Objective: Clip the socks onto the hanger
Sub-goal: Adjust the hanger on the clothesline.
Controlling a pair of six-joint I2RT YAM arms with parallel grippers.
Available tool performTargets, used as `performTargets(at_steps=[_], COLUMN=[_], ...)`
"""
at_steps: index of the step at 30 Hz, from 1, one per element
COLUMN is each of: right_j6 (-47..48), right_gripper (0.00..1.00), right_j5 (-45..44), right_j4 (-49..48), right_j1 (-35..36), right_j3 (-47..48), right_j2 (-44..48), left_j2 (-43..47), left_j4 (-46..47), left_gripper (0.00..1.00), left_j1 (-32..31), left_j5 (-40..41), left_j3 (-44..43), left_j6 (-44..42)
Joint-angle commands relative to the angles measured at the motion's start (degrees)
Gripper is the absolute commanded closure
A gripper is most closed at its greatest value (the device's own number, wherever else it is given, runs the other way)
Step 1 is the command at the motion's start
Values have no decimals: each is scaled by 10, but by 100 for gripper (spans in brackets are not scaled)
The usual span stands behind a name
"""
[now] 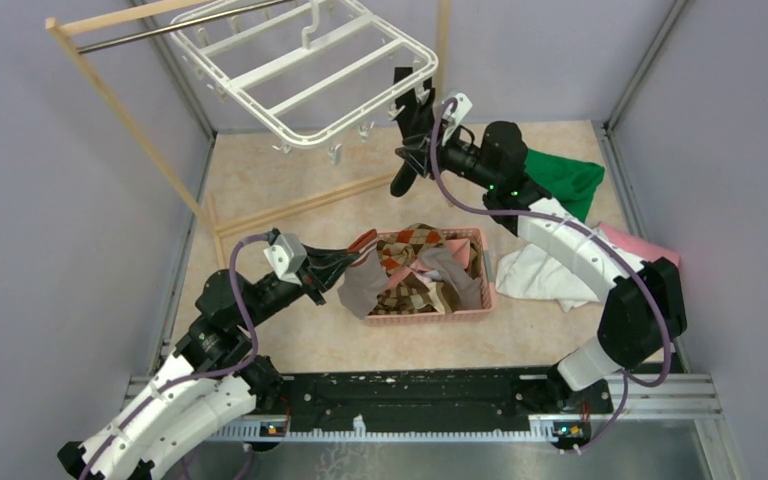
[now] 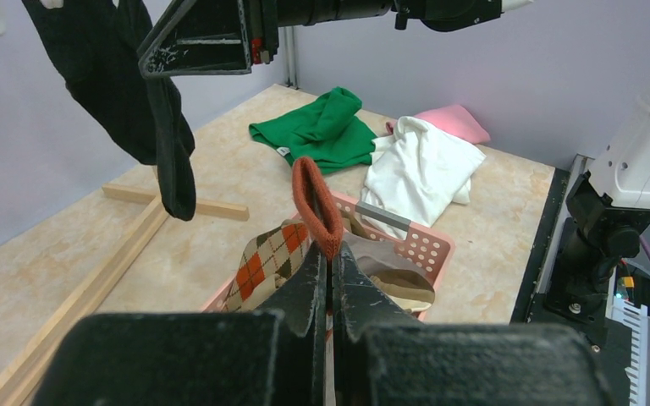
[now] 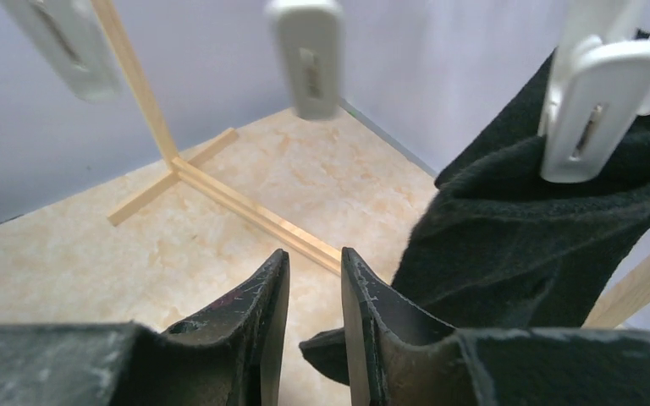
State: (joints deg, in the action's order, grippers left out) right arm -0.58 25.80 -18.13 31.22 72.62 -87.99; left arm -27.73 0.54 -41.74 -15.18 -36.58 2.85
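My left claw [image 2: 331, 262] pinches the argyle sock [image 2: 262, 258] by its cuff above the pink basket [image 2: 427, 245]. My right claw [image 3: 313, 258], a little spread and empty, sits by the black sock [image 3: 508, 245] clipped at the far right of the hanger [image 1: 300, 138]. I'd lift slowly.

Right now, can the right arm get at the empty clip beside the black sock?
Probably yes. The right pincer holds nothing, and the empty clip hangs ahead with nothing between; the black sock is aside.

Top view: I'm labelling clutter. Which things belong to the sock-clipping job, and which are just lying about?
Job: hanger, black sock, rust-cuffed sock, socks in basket.
Lying about: green cloth, white cloth, pink cloth, wooden rack.
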Motion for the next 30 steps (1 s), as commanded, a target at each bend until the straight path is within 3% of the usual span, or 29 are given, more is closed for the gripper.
performTargets(at_steps=[1,20,30], right_j6=[-20,-27,-43], right_gripper=[70,67,64], right_j5=[29,30,8], right_j4=[-34,-37,-29], right_j1=[-9,-29,-41], right_j3=[-8,-10,62], right_j2=[37,32,-34], left_j2=[3,-12,-17], left_j4=[39,52,56], left_gripper=[100,100,100], left_j1=[-3,-3,-3], left_j5=[-7,-13,-15], left_j3=[-2,-2,-2], left_j6=[2,3,1])
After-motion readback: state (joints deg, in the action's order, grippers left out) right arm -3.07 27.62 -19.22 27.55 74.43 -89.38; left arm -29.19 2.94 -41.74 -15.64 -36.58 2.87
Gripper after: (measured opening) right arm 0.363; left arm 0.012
